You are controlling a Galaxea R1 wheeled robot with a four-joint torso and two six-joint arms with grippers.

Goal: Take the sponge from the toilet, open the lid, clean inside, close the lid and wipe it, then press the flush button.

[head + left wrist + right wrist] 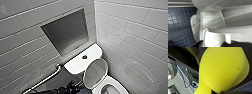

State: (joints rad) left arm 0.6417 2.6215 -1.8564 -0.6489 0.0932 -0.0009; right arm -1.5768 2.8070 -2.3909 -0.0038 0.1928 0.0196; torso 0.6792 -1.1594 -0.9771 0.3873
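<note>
The white toilet stands in the corner of two tiled walls. Its oval lid is raised and leans back against the tank. The dark round flush button sits in the middle of the flat tank top. The bowl's rim shows at the lower edge, open. In the right wrist view the bright yellow sponge looms very close, pinched at one end by my right gripper, which is shut on it. My left gripper is open, close to the toilet's glossy white side, holding nothing.
A metal grab bar runs along the left wall beside the tank. A recessed niche sits in the wall above the tank. Dark blue floor tiles lie beside the toilet's base. Dark arm parts show just left of the bowl.
</note>
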